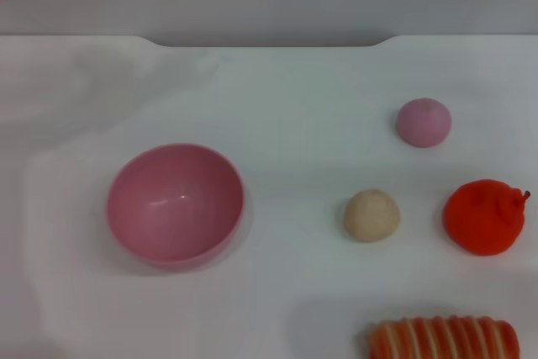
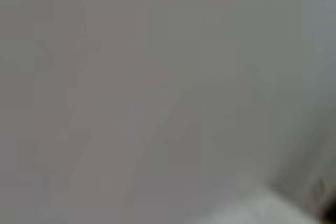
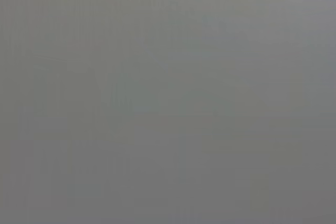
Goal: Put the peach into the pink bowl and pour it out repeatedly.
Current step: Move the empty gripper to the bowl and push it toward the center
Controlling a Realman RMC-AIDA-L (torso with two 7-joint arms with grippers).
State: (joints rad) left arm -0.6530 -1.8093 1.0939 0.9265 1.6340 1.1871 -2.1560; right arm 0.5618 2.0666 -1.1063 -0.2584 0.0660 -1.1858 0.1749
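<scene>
Head view of a white table, described from the robot's left to its right. On the left stands the pink bowl, upright, mouth up and empty, with bare table all around it. Right of centre lies a beige ball. Behind and slightly to the right of the ball, towards the far edge, sits the peach, alone and touching nothing. Further right, level with the ball, rests an orange-red fruit with a short stem. At the near right edge lies a striped orange-and-cream item, long axis running left to right, partly cut off by the frame.

Neither gripper appears in any view; both wrist cameras show only a featureless grey surface, so how the fingers stand cannot be told for either arm.

The peach lies on the robot's right half, well apart from the bowl, so the right arm is judged the nearer one for the pickup. The peach is round and offers no preferred grasp axis. The carry would run leftwards, passing behind the ball. The task appears not yet begun.
</scene>
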